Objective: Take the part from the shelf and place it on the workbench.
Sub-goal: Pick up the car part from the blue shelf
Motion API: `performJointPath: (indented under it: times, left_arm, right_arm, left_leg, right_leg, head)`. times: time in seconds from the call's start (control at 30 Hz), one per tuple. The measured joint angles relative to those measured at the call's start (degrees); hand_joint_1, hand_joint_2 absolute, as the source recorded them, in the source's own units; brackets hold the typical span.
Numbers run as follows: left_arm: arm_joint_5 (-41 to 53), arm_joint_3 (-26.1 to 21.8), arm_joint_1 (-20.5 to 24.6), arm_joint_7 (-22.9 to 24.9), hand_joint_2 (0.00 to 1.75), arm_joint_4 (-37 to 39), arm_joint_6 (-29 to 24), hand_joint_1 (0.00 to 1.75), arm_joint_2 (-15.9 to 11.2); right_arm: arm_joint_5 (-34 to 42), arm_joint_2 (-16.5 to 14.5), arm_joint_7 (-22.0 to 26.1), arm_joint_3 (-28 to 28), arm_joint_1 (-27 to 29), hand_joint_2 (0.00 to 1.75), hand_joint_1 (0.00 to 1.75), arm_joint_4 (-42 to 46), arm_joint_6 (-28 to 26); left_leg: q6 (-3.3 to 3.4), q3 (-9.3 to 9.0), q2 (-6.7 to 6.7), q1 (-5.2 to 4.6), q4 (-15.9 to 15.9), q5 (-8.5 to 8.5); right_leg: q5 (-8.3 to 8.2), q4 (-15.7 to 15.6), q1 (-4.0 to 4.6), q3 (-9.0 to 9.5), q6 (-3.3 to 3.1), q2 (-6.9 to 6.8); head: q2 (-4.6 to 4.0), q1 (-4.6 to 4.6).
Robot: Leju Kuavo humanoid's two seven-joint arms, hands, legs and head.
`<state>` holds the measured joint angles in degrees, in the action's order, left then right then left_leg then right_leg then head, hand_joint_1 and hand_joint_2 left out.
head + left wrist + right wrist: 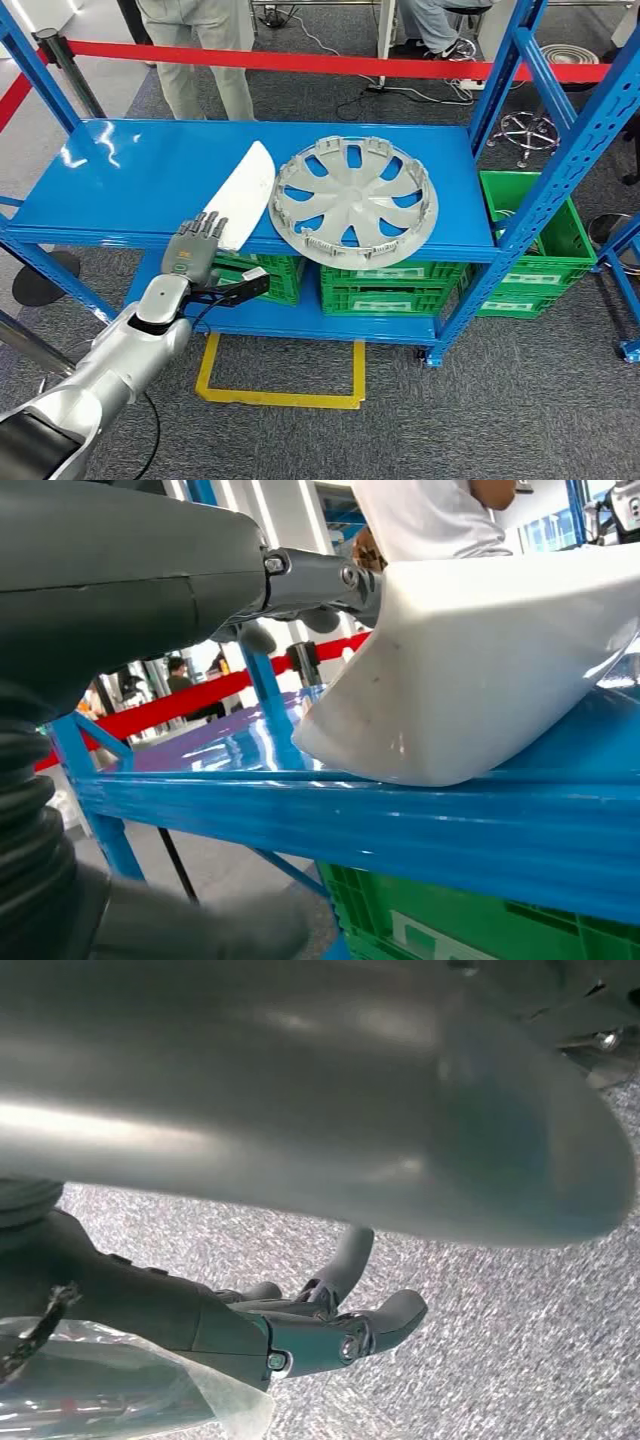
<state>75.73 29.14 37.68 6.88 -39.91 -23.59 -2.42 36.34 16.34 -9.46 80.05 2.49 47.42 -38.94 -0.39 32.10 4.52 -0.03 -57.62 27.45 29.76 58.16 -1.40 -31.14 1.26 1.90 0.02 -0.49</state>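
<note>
A long white curved part (245, 195) lies on the blue shelf (128, 180), its near end jutting a little past the front edge. My left hand (198, 245) is at that near end, fingers stretched flat onto the top of the part. In the left wrist view the fingers (324, 580) lie over the white part (468, 670), and the thumb (189, 925) sits well below the shelf edge, apart from the part. My right hand (302, 1330) hangs over grey carpet with loosely bent fingers and nothing in it.
A grey wheel cover (355, 200) lies on the shelf just right of the white part. Green crates (392, 285) fill the lower shelf and a stack of them stands at the right. Blue uprights (543, 190) frame the right. People (204, 60) stand behind a red barrier (302, 60).
</note>
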Motion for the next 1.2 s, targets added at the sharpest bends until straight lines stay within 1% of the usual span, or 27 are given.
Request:
performJointPath:
  times: [0.07,0.23,0.37,0.6,0.87,1.2]
  left_arm:
    - [0.01,0.0,-0.01,0.0,1.75,0.11,0.01,1.63,0.01]
    - [0.05,0.0,-0.04,0.0,1.75,0.53,0.0,1.75,-0.01]
    - [0.1,0.02,0.01,-0.04,1.75,0.77,-0.46,1.69,-0.1]
    - [1.11,0.04,0.65,0.05,1.75,0.79,-0.75,1.74,-0.49]
    - [1.38,-0.05,1.02,0.33,1.75,0.68,-1.42,1.75,-1.27]
    - [4.08,0.32,1.2,-1.63,1.75,-2.27,-5.02,1.75,-1.5]
  right_arm:
    - [0.13,0.07,0.16,-0.19,0.04,0.0,0.0,0.07,0.04]
    - [1.61,0.14,1.75,-0.69,0.07,0.0,0.0,0.08,0.33]
    - [2.96,0.14,3.73,-0.98,-0.03,0.0,0.0,-0.62,0.63]
    - [3.67,0.12,5.26,-1.14,-0.22,0.0,0.0,-1.95,0.64]
    - [4.24,0.12,5.69,-1.11,-0.39,0.0,0.0,-2.61,0.4]
    - [5.83,0.12,5.97,-0.05,-0.79,0.0,0.0,-2.61,0.23]
  left_leg:
    - [0.0,0.0,0.0,0.0,0.0,0.0]
    - [0.0,0.0,0.0,0.0,0.0,0.0]
    - [0.0,0.0,0.0,0.0,0.0,0.0]
    - [0.0,-0.01,-0.01,0.0,0.0,0.0]
    - [0.0,-0.01,-0.01,0.01,0.0,0.0]
    - [0.0,0.02,-0.01,0.0,0.0,0.0]
  right_leg:
    - [0.0,0.0,0.0,0.0,0.0,0.0]
    - [0.0,0.0,0.0,0.0,0.0,0.0]
    - [0.0,0.0,0.0,-0.01,0.0,0.0]
    - [0.0,0.0,0.0,0.0,0.0,0.01]
    - [0.0,0.0,0.01,-0.01,0.0,0.01]
    - [0.0,0.0,0.0,-0.03,0.0,0.0]
  head:
    - [0.0,0.0]
    - [0.0,-0.01]
    - [0.0,-0.01]
    - [0.0,-0.01]
    - [0.0,-0.01]
    - [0.0,0.0]
